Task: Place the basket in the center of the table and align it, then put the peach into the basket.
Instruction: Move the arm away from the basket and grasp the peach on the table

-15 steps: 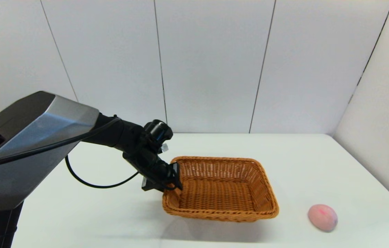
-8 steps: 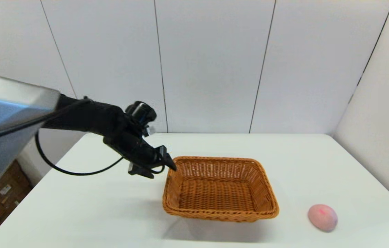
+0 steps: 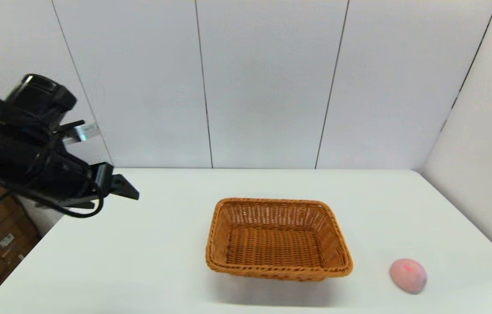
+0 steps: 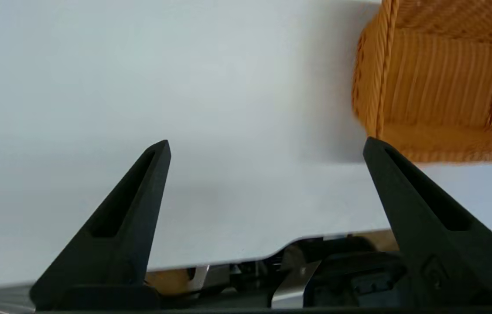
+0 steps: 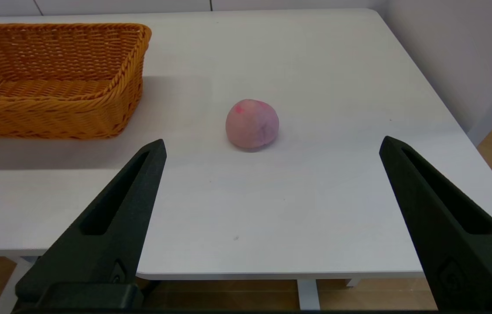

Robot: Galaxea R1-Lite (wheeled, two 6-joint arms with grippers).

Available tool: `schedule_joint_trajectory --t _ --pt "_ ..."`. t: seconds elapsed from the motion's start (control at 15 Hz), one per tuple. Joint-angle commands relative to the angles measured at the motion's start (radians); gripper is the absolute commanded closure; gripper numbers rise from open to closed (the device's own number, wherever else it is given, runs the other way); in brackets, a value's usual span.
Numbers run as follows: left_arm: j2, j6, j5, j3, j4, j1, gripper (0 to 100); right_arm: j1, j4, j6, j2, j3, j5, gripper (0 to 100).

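A: Left gripper (image 3: pixel 130 192) — what changed since the earlier frames?
B: Withdrawn from the basket (image 3: pixel 278 238). A second before, it was at the basket's left rim; half a second before, just off the rim's far left corner; at the moment recorded it was raised over the table's left edge, well apart from the basket. Basket and peach had not shifted across the three head views

A: Left gripper, state?
B: Fingers (image 4: pixel 128 209) spread wide in the left wrist view, nothing between them but bare table (image 4: pixel 141 87). One corner of the basket (image 4: pixel 438 87) showed beyond the far fingertip, not touching it

A: Basket, location and attitude?
B: Flat on the table (image 3: pixel 163 261), about mid-width and somewhat toward the near edge, long sides running left to right, roughly square with the table edges. Interior held nothing

A: Peach?
B: Item: peach (image 3: pixel 408 275), pale pink, brighter blotch on top. Lay on the table to the right of the basket, near the front right corner, apart from the basket's right wall

A: Right gripper?
B: Out of the head view. In the right wrist view, right gripper (image 5: pixel 272 146) hung off the table's near edge, fingers (image 5: pixel 115 218) wide apart and holding nothing. Peach (image 5: pixel 252 123) sat ahead on the line between the fingertips; basket (image 5: pixel 54 78) off to one side
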Motion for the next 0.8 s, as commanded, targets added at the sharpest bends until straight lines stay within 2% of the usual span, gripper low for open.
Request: schedule_joint_trajectory --t 0.07,0.2,0.33,0.8 --pt "-0.376 0.008 0.062 0.241 -0.006 -0.003 0 0.000 0.002 0.000 0.000 0.000 -0.001 0" --pt "-0.440 0.010 0.145 0.312 -0.032 -0.004 0 0.000 0.002 0.000 0.000 0.000 -0.001 0" --pt "-0.531 0.016 0.183 0.381 -0.040 -0.004 0 0.000 0.002 0.000 0.000 0.000 -0.001 0" --pt "-0.822 0.019 0.192 0.574 -0.042 0.023 0 0.000 0.002 0.002 0.000 0.000 -0.001 0"
